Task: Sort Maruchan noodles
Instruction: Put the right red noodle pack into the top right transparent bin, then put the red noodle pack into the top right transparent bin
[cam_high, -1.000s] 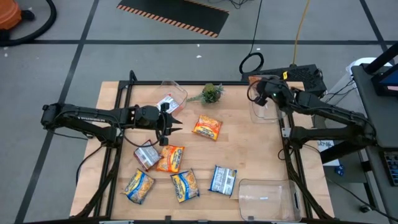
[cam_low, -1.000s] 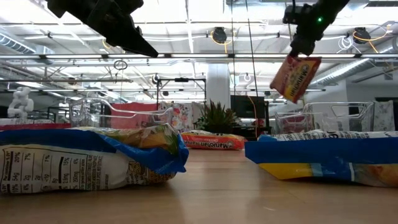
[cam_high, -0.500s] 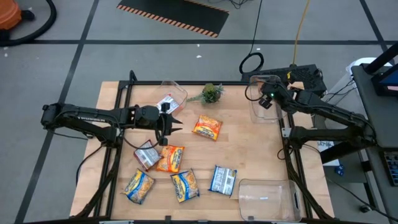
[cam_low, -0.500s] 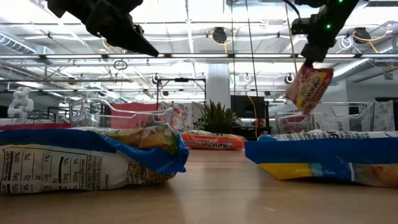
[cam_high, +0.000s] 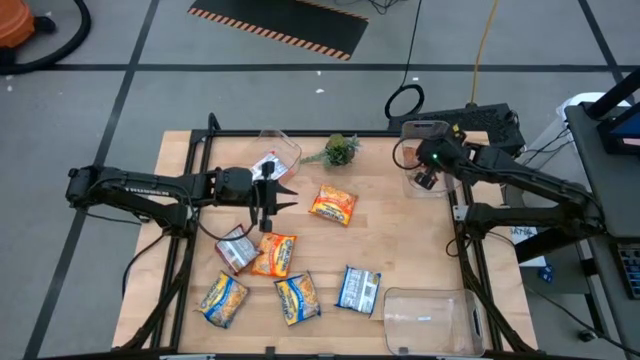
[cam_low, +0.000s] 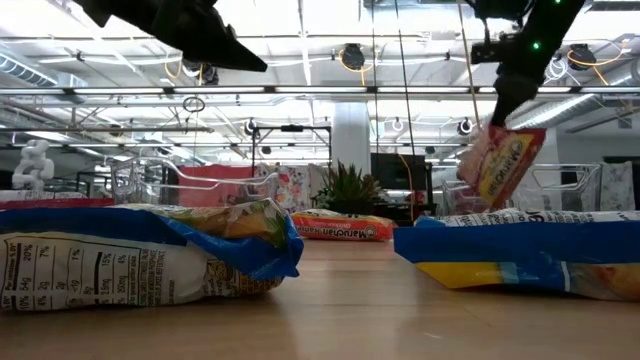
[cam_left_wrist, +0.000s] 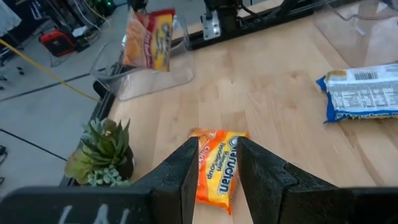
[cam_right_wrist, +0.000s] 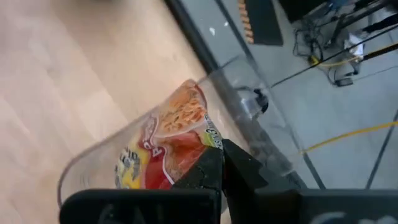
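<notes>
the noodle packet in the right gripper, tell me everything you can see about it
The packet is a flat, crinkly plastic ramen pack, red-orange with a noodle picture and a yellow patch with lettering. The right gripper pinches it by one edge, so it hangs tilted in the air, touching nothing else that shows. It dangles over the clear plastic bin at the table's far right corner, its lower end about level with the bin's rim; whether it has entered the bin cannot be told.

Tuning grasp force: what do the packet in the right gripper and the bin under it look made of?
Packet in the right gripper: thin glossy plastic film, judging by its printed, sheeny surface; it hangs limp from one pinched edge. Bin: clear, rigid-looking plastic, probably acrylic or similar; the floor shows through its walls and the rim catches light.
</notes>
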